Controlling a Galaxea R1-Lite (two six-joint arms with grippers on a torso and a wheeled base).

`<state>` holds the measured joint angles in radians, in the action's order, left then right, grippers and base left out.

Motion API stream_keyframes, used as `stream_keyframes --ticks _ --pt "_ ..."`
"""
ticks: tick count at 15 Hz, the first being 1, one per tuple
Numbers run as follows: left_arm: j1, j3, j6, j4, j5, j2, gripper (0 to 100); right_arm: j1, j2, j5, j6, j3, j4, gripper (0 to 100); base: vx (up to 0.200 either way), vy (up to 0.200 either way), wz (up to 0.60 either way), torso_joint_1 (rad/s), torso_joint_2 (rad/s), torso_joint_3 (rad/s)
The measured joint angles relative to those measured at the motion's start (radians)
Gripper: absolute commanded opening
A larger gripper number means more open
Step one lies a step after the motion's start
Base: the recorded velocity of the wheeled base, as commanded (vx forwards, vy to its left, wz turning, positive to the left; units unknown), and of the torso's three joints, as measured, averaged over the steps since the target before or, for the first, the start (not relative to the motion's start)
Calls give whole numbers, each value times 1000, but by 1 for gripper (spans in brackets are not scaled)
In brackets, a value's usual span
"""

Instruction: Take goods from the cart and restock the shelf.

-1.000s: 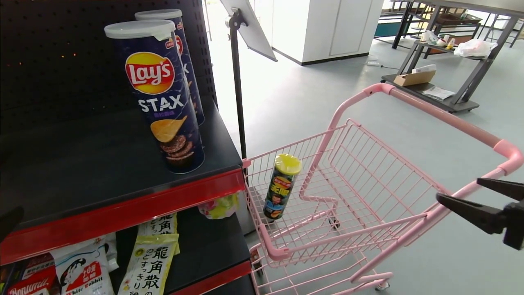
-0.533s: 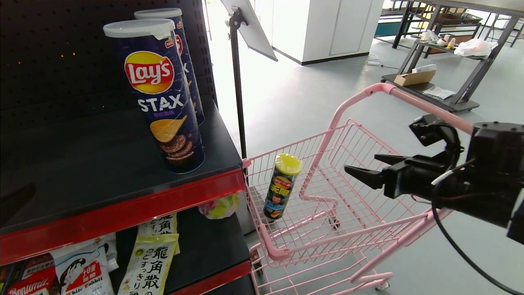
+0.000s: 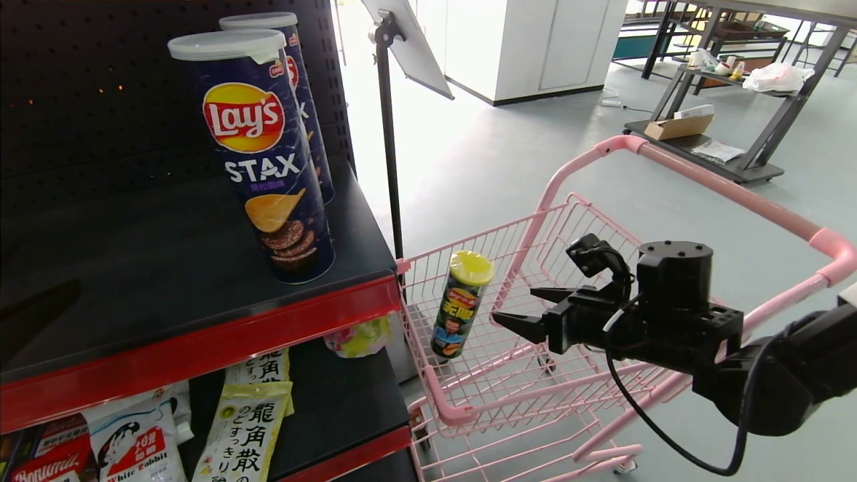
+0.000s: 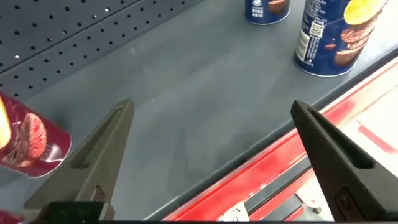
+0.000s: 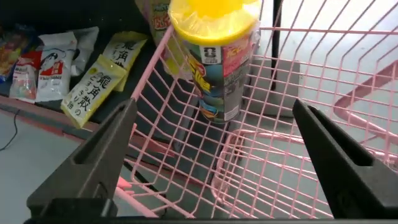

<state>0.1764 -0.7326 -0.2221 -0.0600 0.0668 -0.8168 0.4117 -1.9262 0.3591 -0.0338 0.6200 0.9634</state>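
Note:
A slim can with a yellow lid [image 3: 460,304] [image 5: 214,62] stands upright in the near left corner of the pink wire cart [image 3: 723,194] [image 5: 348,99]. My right gripper [image 3: 514,305] [image 5: 214,109] is inside the basket, just right of the can, open, its fingers level with the can's body and not touching it. My left gripper [image 4: 211,118] hovers open over the dark top shelf [image 3: 134,268] [image 4: 205,81], holding nothing. Two tall blue chip cans [image 3: 268,154] [image 4: 333,37] stand on that shelf near its red front edge.
A dark red can [image 4: 25,137] stands on the shelf by my left gripper. Snack bags [image 3: 248,422] [image 5: 99,81] lie on the lower shelf. A black stand pole [image 3: 388,134] rises between shelf and cart. A metal rack [image 3: 703,134] stands far back.
My right arm has swung in from the right edge, leftward into the cart, and is still nearing the yellow-lidded can, still open. The can and shelf goods have not moved.

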Motion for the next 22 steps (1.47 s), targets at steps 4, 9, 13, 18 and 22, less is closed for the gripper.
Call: stream_keyframes --ticks 4,9,13,18,22 --pt "0 -4 0 0 0 -13 100 18 -108 10 -4 56 59 100 0 0 0 0 0 0" --pt "0 -16 0 0 -1 -33 100 19 -217 9 -6 163 74 100 0 0 0 0 0 0" --pt "1 -20 -2 0 -1 -43 100 16 -274 5 -6 204 74 100 0 0 0 0 0 0" --pt "1 -25 -4 0 0 -47 100 25 -336 5 -8 309 74 100 0 0 0 0 0 0" --pt "1 -26 -15 -1 1 -48 100 56 -394 4 -55 392 74 100 0 0 0 0 0 0"
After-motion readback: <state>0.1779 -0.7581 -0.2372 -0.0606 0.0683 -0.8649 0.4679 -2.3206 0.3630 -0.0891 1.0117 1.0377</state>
